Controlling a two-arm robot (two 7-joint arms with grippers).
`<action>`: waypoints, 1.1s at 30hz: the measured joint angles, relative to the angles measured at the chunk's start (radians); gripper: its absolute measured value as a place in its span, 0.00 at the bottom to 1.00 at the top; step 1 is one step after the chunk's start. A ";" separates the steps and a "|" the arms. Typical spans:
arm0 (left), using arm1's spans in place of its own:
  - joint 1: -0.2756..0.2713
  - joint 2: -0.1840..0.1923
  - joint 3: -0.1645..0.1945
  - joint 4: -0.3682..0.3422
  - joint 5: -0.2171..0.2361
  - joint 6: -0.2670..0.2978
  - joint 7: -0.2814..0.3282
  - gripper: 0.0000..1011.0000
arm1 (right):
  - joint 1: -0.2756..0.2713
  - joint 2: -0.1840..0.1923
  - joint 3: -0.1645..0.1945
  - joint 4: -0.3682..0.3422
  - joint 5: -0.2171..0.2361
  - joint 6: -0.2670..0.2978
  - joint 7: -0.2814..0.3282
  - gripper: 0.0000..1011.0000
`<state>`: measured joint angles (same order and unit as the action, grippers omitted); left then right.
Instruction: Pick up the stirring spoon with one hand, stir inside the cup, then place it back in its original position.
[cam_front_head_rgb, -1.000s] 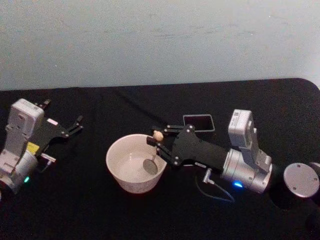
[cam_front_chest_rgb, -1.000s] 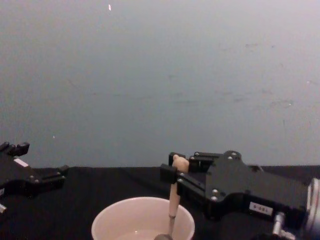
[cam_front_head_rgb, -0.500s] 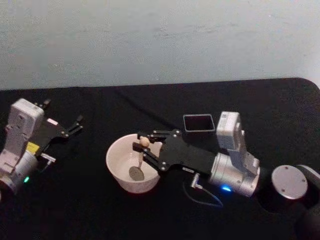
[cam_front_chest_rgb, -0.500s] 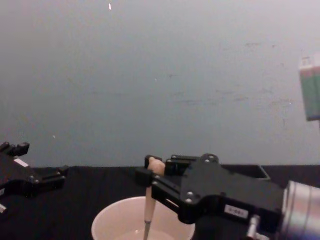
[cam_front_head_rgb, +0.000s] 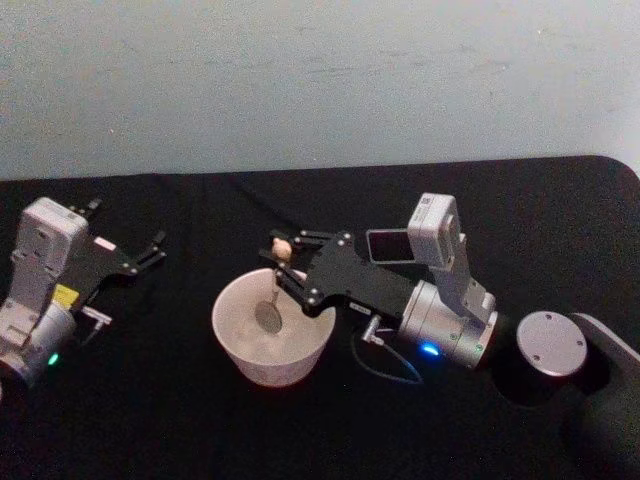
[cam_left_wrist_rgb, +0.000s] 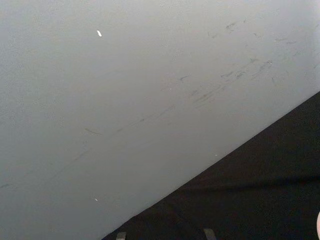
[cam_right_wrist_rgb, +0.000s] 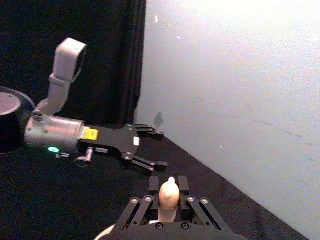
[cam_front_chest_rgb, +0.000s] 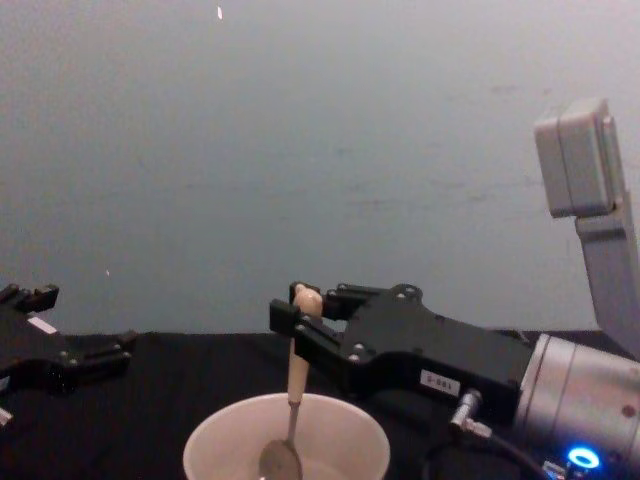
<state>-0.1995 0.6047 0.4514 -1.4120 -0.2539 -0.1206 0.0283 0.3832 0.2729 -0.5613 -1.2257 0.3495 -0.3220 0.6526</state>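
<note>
The right gripper (cam_front_head_rgb: 283, 262) is pinching the beige handle of the stirring spoon (cam_front_head_rgb: 275, 290) just under the bear head, its fingers pressed against it from both sides. Over the last second it has been carrying the spoon from the cup's right side across to the left and now toward the far wall. The metal bowl is riding low inside the cup (cam_front_head_rgb: 225, 305), so the stir is probably well under way, not finished. The wrist is swinging with it and is now partly covering the dark grey holder (cam_front_head_rgb: 385, 245), which is standing behind and to the right of the cup awaiting the spoon's return. The left gripper (cam_front_head_rgb: 127, 222) is hovering above the desk (cam_front_head_rgb: 150, 400), fingers spread, well apart.
</note>
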 joint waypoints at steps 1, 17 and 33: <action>0.000 0.000 0.000 0.000 0.000 0.000 0.000 0.99 | 0.001 0.000 0.003 0.003 -0.003 0.001 -0.004 0.21; 0.000 0.000 0.000 0.000 0.000 0.000 0.000 0.99 | -0.013 0.023 0.032 -0.013 -0.010 0.008 -0.012 0.21; 0.000 0.000 0.000 0.000 0.000 0.000 0.000 0.99 | -0.094 0.105 0.051 -0.128 0.038 0.026 0.034 0.21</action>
<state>-0.1995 0.6046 0.4514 -1.4120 -0.2539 -0.1205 0.0283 0.2889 0.3778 -0.5101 -1.3542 0.3873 -0.2961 0.6867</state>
